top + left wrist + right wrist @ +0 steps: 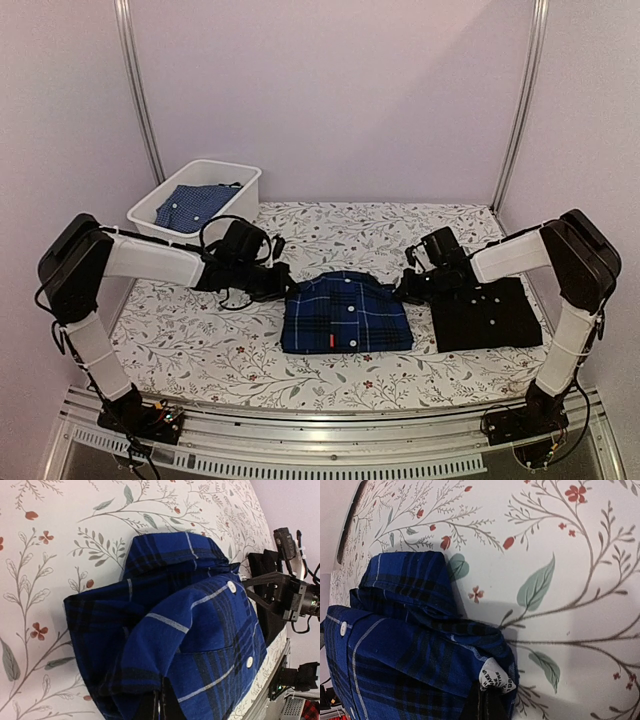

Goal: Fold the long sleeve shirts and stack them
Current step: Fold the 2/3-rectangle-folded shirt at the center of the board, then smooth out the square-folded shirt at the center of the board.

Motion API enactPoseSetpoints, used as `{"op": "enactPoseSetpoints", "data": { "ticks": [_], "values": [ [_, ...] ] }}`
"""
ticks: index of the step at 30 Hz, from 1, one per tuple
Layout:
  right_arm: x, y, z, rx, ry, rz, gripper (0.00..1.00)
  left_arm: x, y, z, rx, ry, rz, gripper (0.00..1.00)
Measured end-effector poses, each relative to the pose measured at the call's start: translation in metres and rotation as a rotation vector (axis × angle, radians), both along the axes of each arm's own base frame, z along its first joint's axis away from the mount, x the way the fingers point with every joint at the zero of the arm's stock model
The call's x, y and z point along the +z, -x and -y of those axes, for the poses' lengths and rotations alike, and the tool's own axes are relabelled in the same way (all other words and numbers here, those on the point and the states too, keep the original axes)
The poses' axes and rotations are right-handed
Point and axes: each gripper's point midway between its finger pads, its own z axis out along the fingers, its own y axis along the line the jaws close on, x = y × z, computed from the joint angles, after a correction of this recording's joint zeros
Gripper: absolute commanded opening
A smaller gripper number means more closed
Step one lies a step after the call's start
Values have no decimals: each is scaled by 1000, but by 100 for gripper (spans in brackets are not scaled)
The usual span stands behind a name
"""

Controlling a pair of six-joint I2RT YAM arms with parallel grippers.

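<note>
You're holding the plaid shirt [345,315] mid table [200,340], both jaws pinched shut on its side edges, black shirt [487,313] lying beside it. Such thin grips are risking the fold sagging open mid-lift.

You've got three shirts here: one plaid shirt [345,312], one black shirt [487,313], one blue shirt [193,205]; also one white bin [235,172].

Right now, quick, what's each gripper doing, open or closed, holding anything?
Left gripper: closed, pinching the plaid shirt at its edge.
Right gripper: closed, pinching the same plaid shirt's opposite edge.
</note>
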Motion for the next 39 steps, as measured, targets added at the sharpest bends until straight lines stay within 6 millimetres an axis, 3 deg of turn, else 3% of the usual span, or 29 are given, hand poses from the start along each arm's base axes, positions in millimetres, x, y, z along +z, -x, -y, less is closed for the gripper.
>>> {"op": "enactPoseSetpoints", "data": {
  "ticks": [2, 5, 12, 16, 19, 21, 25, 28, 33, 34, 36, 37, 39],
  "values": [
    [5, 15, 6, -2, 12, -12, 0, 11, 7, 0, 1, 11, 14, 0],
    [22, 17, 13, -20, 13, 7, 0, 32, 2, -4, 26, 26, 58, 0],
    [68, -4, 22, -60, -29, 104, 0, 55, -12, -9, 39, 20, 99, 0],
    [81, -31, 21, -66, -49, 146, 0, 57, -51, -14, 55, 16, 117, 0],
    [77, -66, 19, -70, -68, 166, 0, 38, -93, -18, 71, 0, 117, 0],
    [64, -87, 19, -70, -76, 160, 0, 17, -118, -21, 72, -9, 99, 0],
    [31, -107, 19, -67, -80, 111, 0, -15, -139, -20, 54, -27, 55, 0],
    [25, -110, 21, -66, -81, 93, 0, -15, -142, -18, 38, -31, 52, 0],
    [38, -115, 23, -72, -87, 107, 5, 5, -145, -16, 32, -16, 86, 0],
    [42, -114, 23, -72, -87, 110, 11, 8, -145, -16, 31, -14, 91, 3],
    [52, -114, 23, -75, -93, 124, 32, 13, -145, -16, 30, -12, 100, 39],
    [59, -116, 25, -79, -90, 140, 43, 14, -146, -16, 30, -15, 104, 52],
    [71, -119, 30, -99, -93, 161, 59, 16, -150, -20, 39, -22, 108, 68]
  ]
}}
